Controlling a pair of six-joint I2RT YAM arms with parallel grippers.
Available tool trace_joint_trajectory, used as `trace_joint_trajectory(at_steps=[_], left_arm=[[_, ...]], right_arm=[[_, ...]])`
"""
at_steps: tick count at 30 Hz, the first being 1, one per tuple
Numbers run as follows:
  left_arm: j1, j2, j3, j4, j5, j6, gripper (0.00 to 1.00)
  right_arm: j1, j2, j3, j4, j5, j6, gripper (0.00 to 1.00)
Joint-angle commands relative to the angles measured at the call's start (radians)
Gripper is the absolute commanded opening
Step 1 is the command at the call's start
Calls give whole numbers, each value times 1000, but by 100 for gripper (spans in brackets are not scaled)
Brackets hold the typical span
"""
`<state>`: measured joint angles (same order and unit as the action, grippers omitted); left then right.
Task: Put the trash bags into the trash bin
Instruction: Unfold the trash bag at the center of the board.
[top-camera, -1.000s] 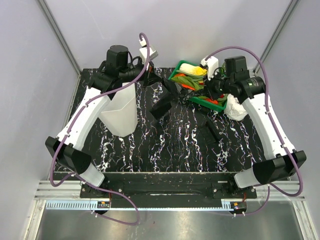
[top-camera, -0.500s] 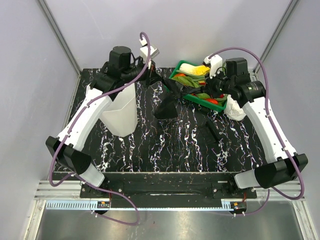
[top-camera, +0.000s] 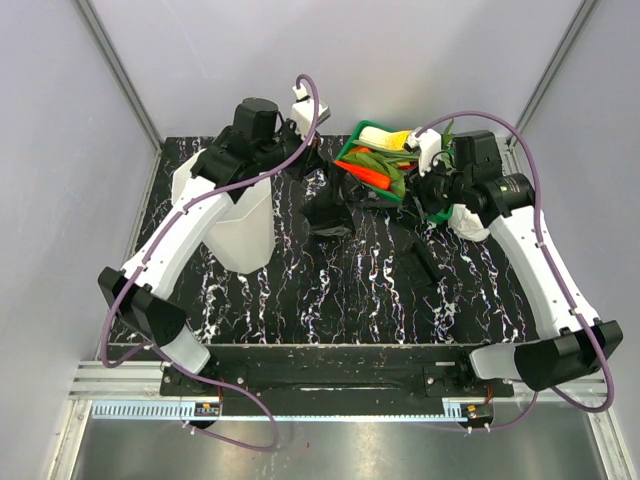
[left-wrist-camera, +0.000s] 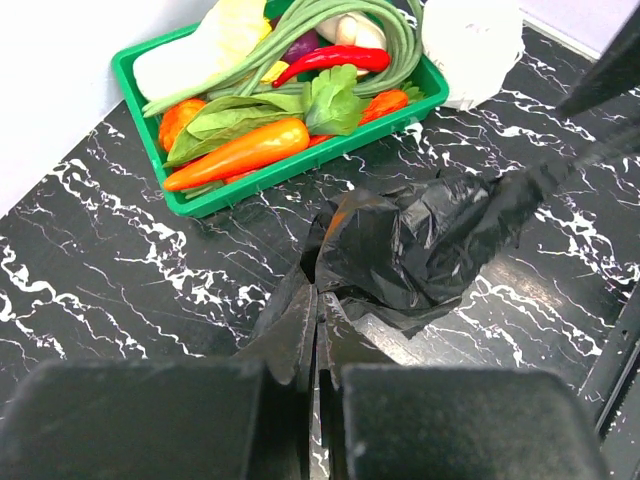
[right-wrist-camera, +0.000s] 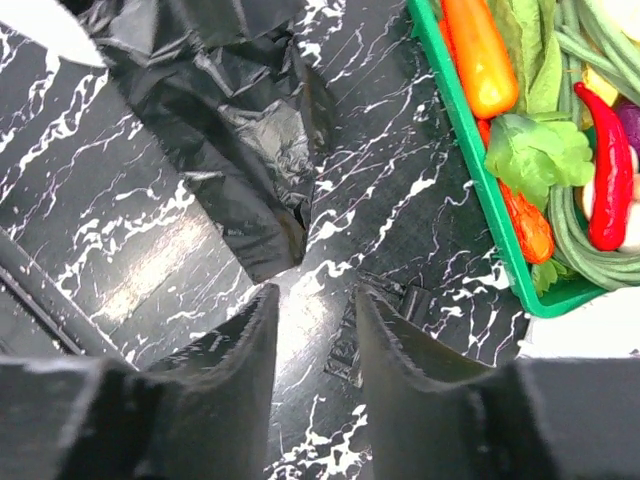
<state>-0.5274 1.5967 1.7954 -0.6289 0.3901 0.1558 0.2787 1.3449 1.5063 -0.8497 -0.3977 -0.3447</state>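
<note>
- Trash bag (top-camera: 328, 213), a crinkled sheet of glossy black film, is partly spread out over the back middle of the tabletop (top-camera: 300, 300), between the trash bin (top-camera: 240, 235) and the green tray (left-wrist-camera: 130, 85); none of it is inside the bin
- One end of the sheet is drawn up into a narrow gathered strip that runs towards the right gripper, and the rest balloons into a loose, rumpled pocket just in front of the tray's near rim
- The left gripper's fingers are pressed together on the film, pinching it, as the left wrist view shows
- The right gripper (right-wrist-camera: 315, 300) has its fingers spread with nothing between them; only marbled tabletop and part of a folded black bundle show in the gap
- It hangs over the tabletop beside the tray's corner, and the bag's nearest point lies just beyond one fingertip; I cannot tell whether they touch
- The trash bin, tall, translucent white and faceted, stands upright on the left part of the tabletop, partly under the left arm
- A second bag, a small flat folded black bundle (top-camera: 423, 263), lies on the right half of the tabletop, well apart from the bin
- The tray sits at the back edge towards the right corner and holds vegetables (left-wrist-camera: 240, 150): an orange one, a red chilli, long green beans and leaves
- A white lumpy object (left-wrist-camera: 475, 40) rests on the tabletop just beside the tray's end
</note>
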Motion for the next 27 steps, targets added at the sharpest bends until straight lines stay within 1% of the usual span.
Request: trace_joint_trajectory(at_steps=[1, 5, 6, 7, 9, 10, 11, 16, 19, 23, 27], left_arm=[[-6, 31, 70, 14, -51, -56, 0], [-11, 52, 79, 46, -31, -151, 0], [-11, 57, 84, 51, -24, -153, 0], [-14, 63, 96, 52, -19, -189, 0], [-22, 75, 119, 46, -20, -203, 0], [-25, 81, 128, 41, -26, -209, 0], [-28, 86, 136, 38, -28, -216, 0], [-31, 104, 167, 24, -19, -251, 0], [-34, 115, 180, 11, 3, -259, 0], [-39, 115, 170, 1, 24, -259, 0], [-40, 115, 165, -3, 24, -246, 0]], right_arm=[[4, -62, 3, -35, -122, -47, 50], [5, -43, 32, -68, -278, -53, 60], [8, -33, 40, -75, -300, -57, 64], [14, -26, 49, -78, -314, -59, 68], [34, -16, 55, -74, -328, -62, 72], [49, -10, 54, -60, -320, -60, 77], [71, -7, 54, -54, -314, -59, 78], [180, 34, 43, -19, -159, -95, 82], [217, 53, 37, 23, -61, -109, 82], [235, 59, 32, 92, 60, -134, 82], [243, 50, 49, 112, 117, -175, 82]])
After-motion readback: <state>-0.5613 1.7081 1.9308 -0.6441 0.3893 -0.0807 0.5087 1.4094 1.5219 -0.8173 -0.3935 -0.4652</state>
